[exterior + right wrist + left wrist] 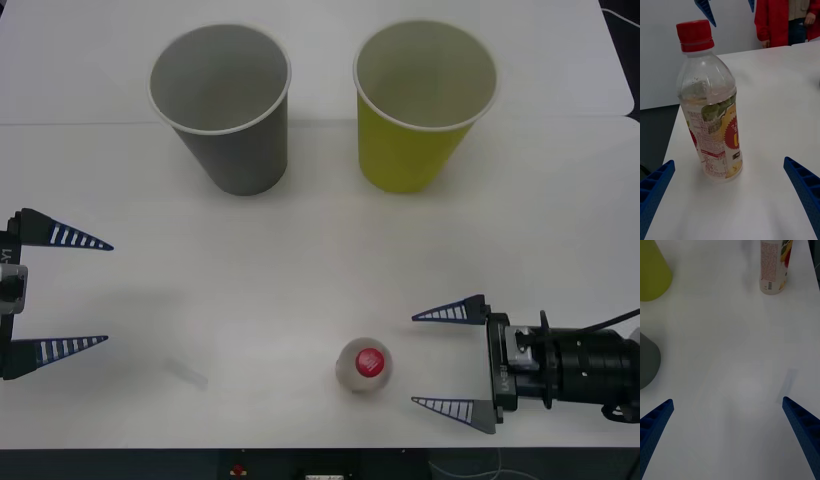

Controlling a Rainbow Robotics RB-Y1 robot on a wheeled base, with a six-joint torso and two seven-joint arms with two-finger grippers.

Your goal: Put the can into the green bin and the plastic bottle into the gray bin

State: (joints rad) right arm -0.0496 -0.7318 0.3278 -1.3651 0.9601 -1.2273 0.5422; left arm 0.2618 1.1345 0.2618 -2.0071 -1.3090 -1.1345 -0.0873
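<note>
**Right hand lined up on the bottle**

The bottle (363,366) stands upright near the bench's front edge, a little right of the middle, red cap up. No can is to be seen on the bench, so the bottle step looks to be the one in hand.

The right hand (452,357) lies low along the bench just beside the bottle, on its right, fingers spread wide and pointing at it, touching nothing. In the right wrist view the bottle (711,108) stands ahead of the two fingertips, somewhat off toward one of them rather than midway.

The next move calls for sliding the hand forward until the fingers straddle the bottle's body, centring it, then closing and lifting without tipping it. The carry then goes across to the gray bin (222,105), which stands at the back, left of the middle.

The left hand (87,292) waits open at the left edge, holding nothing.

Count: one bottle; two bins, the gray one and the green bin (423,105) beside it at the back; two hands.
</note>
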